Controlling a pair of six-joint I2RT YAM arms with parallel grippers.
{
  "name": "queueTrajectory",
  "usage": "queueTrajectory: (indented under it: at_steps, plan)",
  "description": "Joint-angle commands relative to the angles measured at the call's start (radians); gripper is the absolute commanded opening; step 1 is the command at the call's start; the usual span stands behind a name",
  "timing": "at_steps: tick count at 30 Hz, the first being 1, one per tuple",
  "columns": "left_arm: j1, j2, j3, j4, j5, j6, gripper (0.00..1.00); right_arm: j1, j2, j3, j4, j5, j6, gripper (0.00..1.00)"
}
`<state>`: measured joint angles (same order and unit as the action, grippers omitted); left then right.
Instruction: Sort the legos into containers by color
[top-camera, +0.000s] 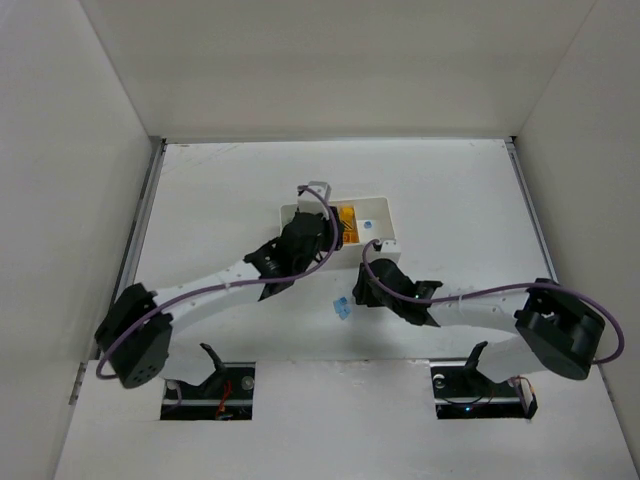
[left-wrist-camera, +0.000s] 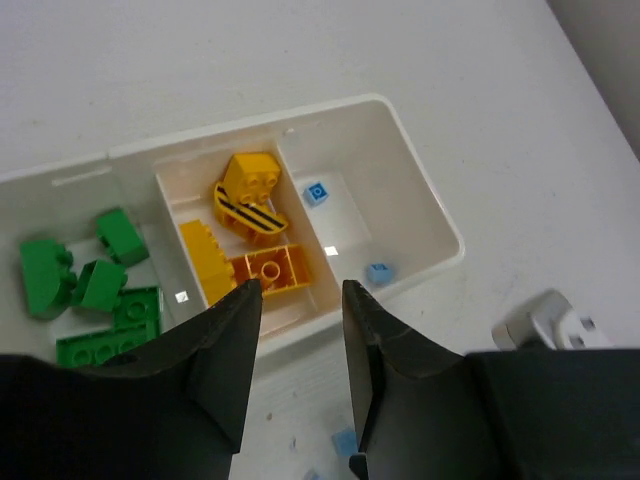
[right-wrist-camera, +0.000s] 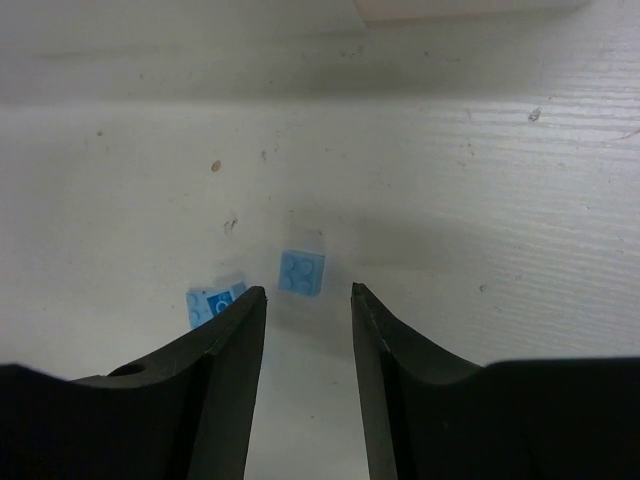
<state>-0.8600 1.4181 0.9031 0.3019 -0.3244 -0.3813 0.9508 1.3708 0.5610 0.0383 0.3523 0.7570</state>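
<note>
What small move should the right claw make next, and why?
Probably ease the right claw forward and down around the blue brick, then close. Its jaws stand open and empty, that brick lies loose on the table just ahead of the gap between them, and the end compartment holds other blue bricks.

The whole table (top-camera: 450, 180) is viewed from high above and behind. Beyond the left fingers (left-wrist-camera: 225, 360), the white tray (left-wrist-camera: 425, 205) is seen closely, and is also caught overhead. Ahead of the right fingers (right-wrist-camera: 392, 350), blue bricks (right-wrist-camera: 301, 272) are seen closely.
</note>
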Motion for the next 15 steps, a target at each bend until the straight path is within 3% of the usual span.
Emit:
queueTrajectory:
  at_steps: [1, 8, 15]
  plan:
    - [-0.046, -0.146, -0.16, -0.001, -0.097, -0.042, 0.34, 0.009, 0.042, 0.059, 0.041, 0.024, 0.011, 0.44]
    - [-0.138, -0.355, -0.358, -0.118, -0.151, -0.131, 0.32, 0.009, 0.122, 0.117, -0.009, 0.033, 0.022, 0.41]
    - [-0.21, -0.351, -0.418, -0.098, -0.148, -0.148, 0.38, 0.012, 0.171, 0.168, -0.09, 0.068, 0.03, 0.3]
